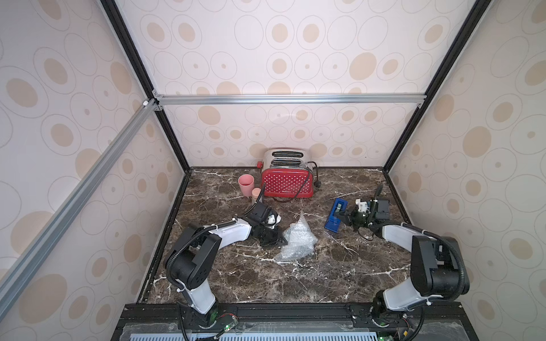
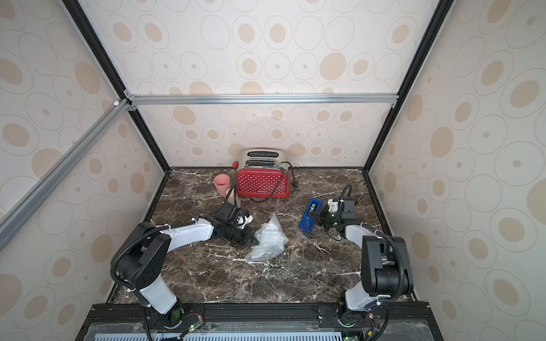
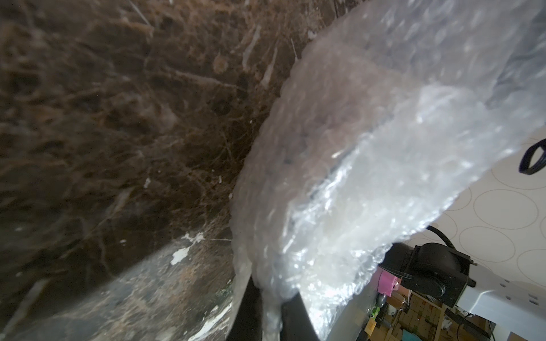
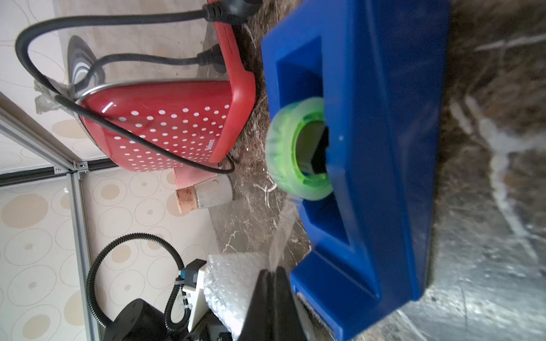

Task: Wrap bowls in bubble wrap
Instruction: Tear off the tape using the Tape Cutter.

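left gripper point(image 1: 280, 240) clenched on the wrap point(image 1: 298, 239) at the edge on its own side. wrist view shows film pinched between its jaws. bowl not visible in any view — probably inside the bundle in the middle of the table point(image 1: 339, 274), can't confirm. right gripper point(image 4: 270, 276) pinched shut on the free end of the tape point(image 4: 280, 236). the clear strip runs back to the green roll point(image 4: 283, 153) in the blue dispenser point(image 1: 332, 223), off to the right of the wrap. step in hand looks like drawing tape to seal the bundle. to do it well: pull straight and slow so the dispenser doesn't slide, take enough length, tear clean at the dispenser — left should hold the fold tight so the wrap can't spring open.
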### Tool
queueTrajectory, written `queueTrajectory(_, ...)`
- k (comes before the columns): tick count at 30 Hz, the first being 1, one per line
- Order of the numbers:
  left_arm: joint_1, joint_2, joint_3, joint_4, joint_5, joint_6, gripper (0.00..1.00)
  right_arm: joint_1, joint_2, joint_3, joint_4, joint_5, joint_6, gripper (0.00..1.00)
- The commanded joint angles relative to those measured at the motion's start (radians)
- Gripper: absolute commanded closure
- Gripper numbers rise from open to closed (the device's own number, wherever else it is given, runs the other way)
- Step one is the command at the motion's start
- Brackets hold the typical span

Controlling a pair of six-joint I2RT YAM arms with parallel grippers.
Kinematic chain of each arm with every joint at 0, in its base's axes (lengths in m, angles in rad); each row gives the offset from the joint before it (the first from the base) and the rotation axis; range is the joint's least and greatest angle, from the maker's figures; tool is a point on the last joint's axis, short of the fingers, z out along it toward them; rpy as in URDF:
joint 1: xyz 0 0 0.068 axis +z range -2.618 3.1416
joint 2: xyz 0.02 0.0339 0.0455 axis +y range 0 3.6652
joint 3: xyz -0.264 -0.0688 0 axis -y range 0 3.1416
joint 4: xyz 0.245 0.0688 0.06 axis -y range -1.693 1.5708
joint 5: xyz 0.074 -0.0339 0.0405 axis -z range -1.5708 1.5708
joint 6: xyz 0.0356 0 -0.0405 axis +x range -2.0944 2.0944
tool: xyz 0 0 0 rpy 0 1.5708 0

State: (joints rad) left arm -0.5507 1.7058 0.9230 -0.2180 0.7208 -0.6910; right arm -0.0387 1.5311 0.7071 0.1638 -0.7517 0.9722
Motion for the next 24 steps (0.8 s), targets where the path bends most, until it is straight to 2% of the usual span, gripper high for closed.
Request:
queueTrajectory(1,-0.007,0.006,0.017,-0.033,0.009,0.019,0.88,0.008,-0.05,-0.037,0.013,-0.062,0.011,1.0)
queueTrajectory(9,-0.006,0.007,0.019,-0.035,0.01,0.021,0.88,0.014,-0.121,-0.084,-0.006,-0.084,0.009,1.0)
queueTrajectory(15,-0.007,0.008,0.014,-0.031,0.008,0.022,0.88,0.05,-0.146,-0.126,0.008,-0.05,0.016,1.0)
queueTrajectory(24,-0.006,0.011,0.019,-0.031,0.01,0.021,0.88,0.113,-0.059,-0.171,0.105,-0.012,0.03,1.0)
